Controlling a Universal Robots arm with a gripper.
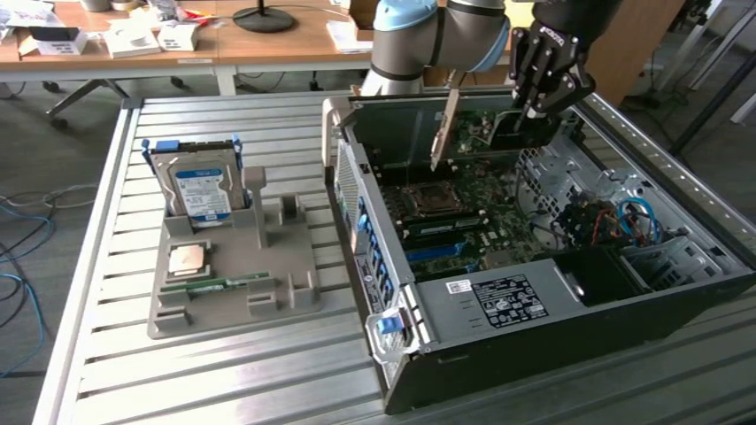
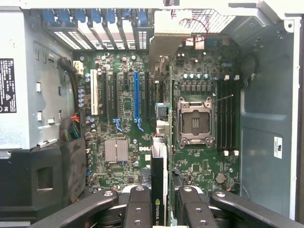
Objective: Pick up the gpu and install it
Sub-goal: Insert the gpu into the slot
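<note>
- Exterior view: the claw (image 1: pixel 537 104) is clamped on the gpu (image 1: pixel 508 133). It holds the card upright inside the far end of the open computer case (image 1: pixel 473 301) on the desk (image 1: pixel 212 381).
- Wrist view: the gpu (image 2: pixel 160 185) hangs edge-on between the fingers (image 2: pixel 137 209), above the motherboard (image 2: pixel 114 123), near the blue slot (image 2: pixel 137 95).
- Pickup looks done; the card seems not yet seated in any slot.

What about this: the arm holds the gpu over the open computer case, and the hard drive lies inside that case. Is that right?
Not quite. The hard drive is not inside the computer case; it stands upright in the gray holder on the table beside it, as the exterior view shows. The jaws do hold the gpu over the open case.
</note>
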